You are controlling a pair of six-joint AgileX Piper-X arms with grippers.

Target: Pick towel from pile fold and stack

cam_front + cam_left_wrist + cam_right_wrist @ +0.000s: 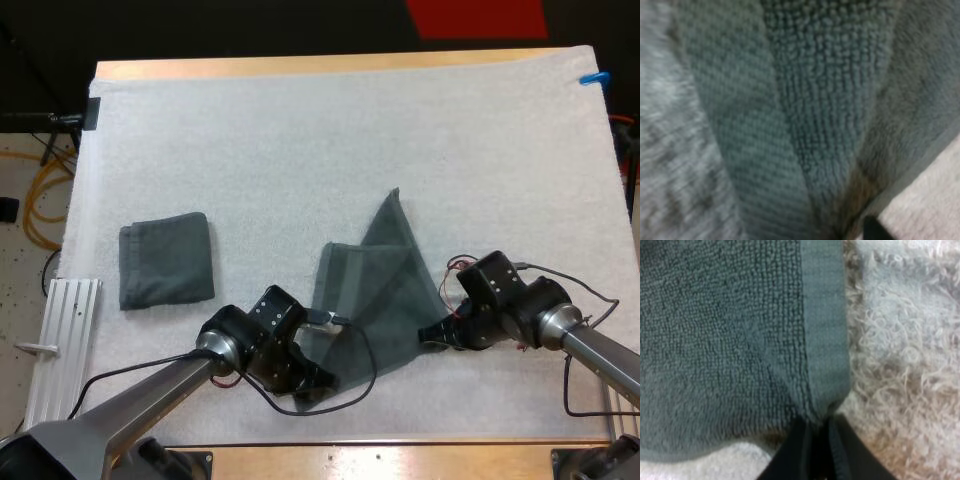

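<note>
Both pincers work low at the near side of the loose towel in the high view: the left pincer at its near left corner, the right pincer at its near right edge. The towel lies partly doubled on the white mat near the middle of the bench, one point reaching far. To fold it well, I judge, the two corners should rise together, taut and level, and meet the opposite edge squarely. Counted: two towels, this one and one folded towel at the left; two pincers.

Left wrist view: cloth lies close against the camera; whether this pincer holds it I cannot tell.

Right wrist view: the black fingers are pinched narrow on the towel's hemmed corner.
</note>
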